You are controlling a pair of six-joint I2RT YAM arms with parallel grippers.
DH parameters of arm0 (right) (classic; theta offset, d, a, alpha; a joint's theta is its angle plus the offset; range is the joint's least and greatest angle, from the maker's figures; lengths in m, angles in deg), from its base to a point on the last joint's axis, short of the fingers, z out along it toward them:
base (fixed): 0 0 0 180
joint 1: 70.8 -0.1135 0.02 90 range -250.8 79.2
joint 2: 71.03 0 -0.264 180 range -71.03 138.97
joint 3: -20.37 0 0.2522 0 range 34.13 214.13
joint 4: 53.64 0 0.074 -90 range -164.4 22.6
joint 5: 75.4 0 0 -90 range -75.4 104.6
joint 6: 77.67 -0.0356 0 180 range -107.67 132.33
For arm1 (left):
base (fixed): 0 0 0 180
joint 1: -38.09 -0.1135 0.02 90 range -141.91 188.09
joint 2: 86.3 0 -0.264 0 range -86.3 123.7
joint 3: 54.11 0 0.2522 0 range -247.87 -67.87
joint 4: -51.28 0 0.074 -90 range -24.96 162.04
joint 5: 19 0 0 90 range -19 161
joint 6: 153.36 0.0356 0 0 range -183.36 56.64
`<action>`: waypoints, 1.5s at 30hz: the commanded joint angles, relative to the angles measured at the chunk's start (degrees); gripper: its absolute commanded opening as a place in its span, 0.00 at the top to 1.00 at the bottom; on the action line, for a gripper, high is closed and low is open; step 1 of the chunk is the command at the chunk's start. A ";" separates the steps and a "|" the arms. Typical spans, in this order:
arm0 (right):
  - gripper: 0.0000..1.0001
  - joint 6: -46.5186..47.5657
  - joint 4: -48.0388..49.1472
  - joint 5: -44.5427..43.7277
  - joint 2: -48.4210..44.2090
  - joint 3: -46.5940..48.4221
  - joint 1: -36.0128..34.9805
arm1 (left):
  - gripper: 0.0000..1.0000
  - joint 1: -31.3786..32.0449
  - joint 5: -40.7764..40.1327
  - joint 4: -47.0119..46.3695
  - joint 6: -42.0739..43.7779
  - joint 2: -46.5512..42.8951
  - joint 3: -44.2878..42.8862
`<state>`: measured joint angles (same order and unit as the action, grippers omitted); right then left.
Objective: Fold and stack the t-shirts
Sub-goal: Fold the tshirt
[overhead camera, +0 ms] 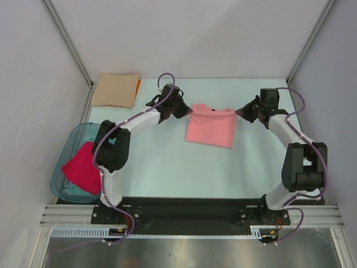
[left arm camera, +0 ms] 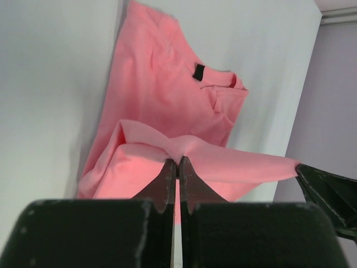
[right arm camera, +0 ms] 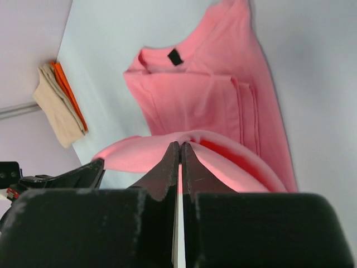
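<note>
- Altogether four shirts show: one salmon-pink shirt (overhead camera: 211, 127), one tan shirt (overhead camera: 115, 89), one orange shirt (overhead camera: 138, 85) and one crimson shirt (overhead camera: 83, 166).
- The salmon-pink shirt lies near the middle of the counter (overhead camera: 167, 162), a little toward 12 o'clock, with its neckline and one small dark label (left arm camera: 199, 71) on the far edge.
- Its two bottom corners are lifted off the counter, one at 9 o'clock of the shirt and one at 3 o'clock.
- Two grippers: the left gripper (overhead camera: 187, 109) is clenched on the 9 o'clock corner, with cloth pinched between its closed tips.
- The right gripper (overhead camera: 240, 111) is clenched on the 3 o'clock corner in the same way.
- The tan shirt sits folded in the 10 o'clock corner, on top of the orange one, of which only a thin edge shows.
- One see-through teal tub (overhead camera: 60, 167) stands at 8 o'clock, partly over the counter's edge, with the crimson shirt rumpled inside it.
- The counter is pale, smooth and matte.
- Plain pale grey walls close it in on three sides, with two slanted metal posts at the far corners.
- A black plate on a metal rail at 6 o'clock carries both arm bases.
</note>
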<state>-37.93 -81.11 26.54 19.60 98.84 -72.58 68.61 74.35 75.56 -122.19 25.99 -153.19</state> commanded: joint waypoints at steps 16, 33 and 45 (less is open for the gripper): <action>1.00 0.60 10.90 7.57 15.27 11.23 5.12 | 1.00 -5.39 10.09 -8.32 1.61 15.41 -18.12; 0.74 11.12 14.98 10.56 29.85 22.96 8.80 | 0.64 -7.49 8.53 -1.07 6.16 27.10 -34.18; 0.47 16.70 21.34 17.92 16.25 10.28 6.36 | 0.42 -5.04 14.12 -13.13 19.37 11.11 -15.43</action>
<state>-20.78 -69.11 38.50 41.02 113.24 -63.40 61.66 82.48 73.01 -105.25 41.75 -174.30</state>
